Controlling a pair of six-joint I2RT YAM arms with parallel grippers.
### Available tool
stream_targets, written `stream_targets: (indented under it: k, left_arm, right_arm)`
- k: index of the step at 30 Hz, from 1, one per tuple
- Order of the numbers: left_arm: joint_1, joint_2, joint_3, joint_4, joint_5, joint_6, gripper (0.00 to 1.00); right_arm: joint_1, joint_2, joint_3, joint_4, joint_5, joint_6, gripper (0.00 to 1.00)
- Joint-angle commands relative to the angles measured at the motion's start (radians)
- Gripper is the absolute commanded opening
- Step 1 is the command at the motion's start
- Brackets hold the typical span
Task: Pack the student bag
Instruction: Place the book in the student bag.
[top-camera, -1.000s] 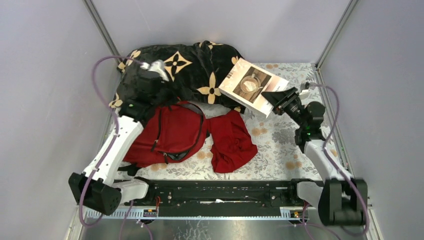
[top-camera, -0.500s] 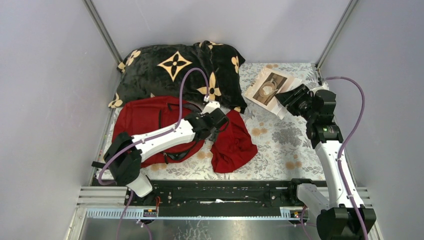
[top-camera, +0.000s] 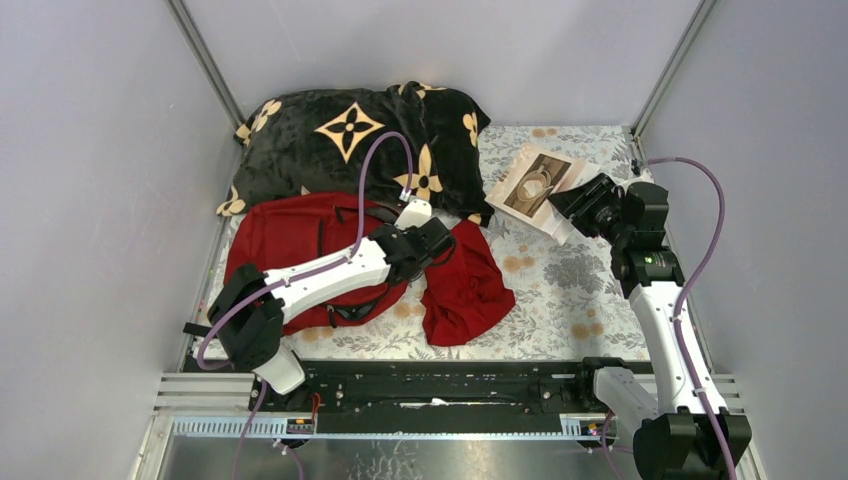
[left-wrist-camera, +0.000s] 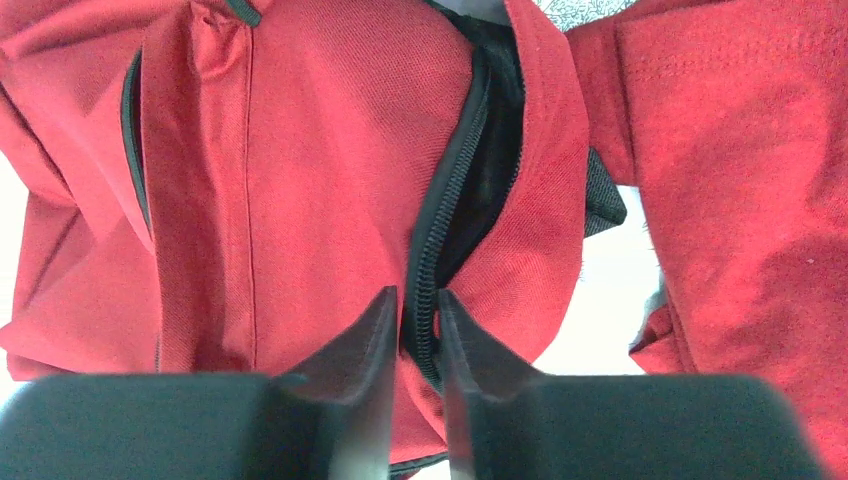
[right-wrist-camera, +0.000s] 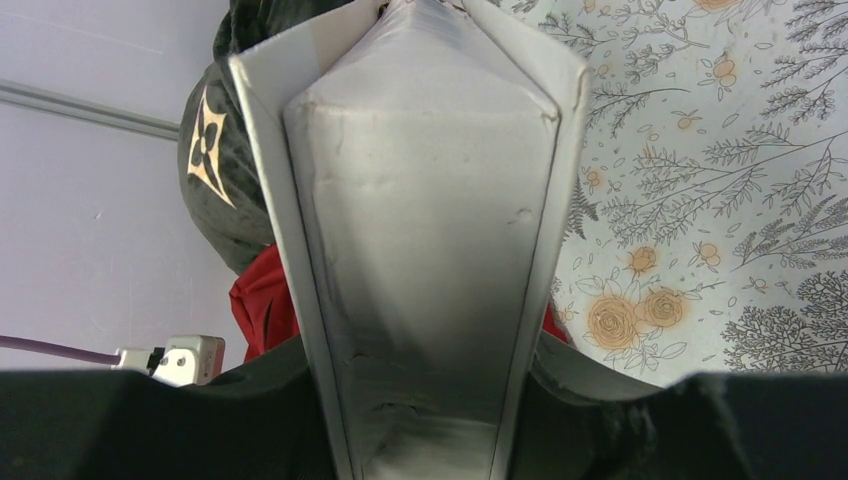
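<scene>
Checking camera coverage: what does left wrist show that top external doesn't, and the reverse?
Only left wrist: the student bag with its zipper open, and the left gripper straddling the zipper edge. Only top external: the right gripper holding the book, and the black blanket. Both: the student bag and the dark-red cloth beside it.

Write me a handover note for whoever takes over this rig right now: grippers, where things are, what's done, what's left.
Grippers: the left gripper is pinched on the zipper edge of the student bag. The right gripper is shut on the book, held at the far right, outside the bag.
Done: the bag's zipper is partly open; nothing seen packed.
Left: probably pull the opening wide, then put the book in. The dark-red cloth and the black blanket also lie outside the bag.
</scene>
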Motion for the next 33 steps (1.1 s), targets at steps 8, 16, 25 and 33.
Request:
stream_targets:
  k: [8,16,25,33]
  left_arm:
    - [0.095,-0.166,0.119,-0.121,0.061,0.034,0.00]
    - [0.340,-0.420,0.157,-0.001,0.217,0.092,0.00]
    - [0.439,-0.615,0.047,0.144,0.280,0.041,0.00]
    - [0.444,-0.656,0.007,0.180,0.314,0.016,0.00]
  right_arm:
    - [0.000,0.062,0.010,0.242,-0.362,0.034,0.08]
    - [0.266,0.152,-0.050,0.482,-0.367,0.182,0.14]
    - [0.565,0.471,-0.021,0.762,-0.295,0.300,0.08]
    - [0.694,0.782,0.149,0.842,-0.272,0.428,0.04]
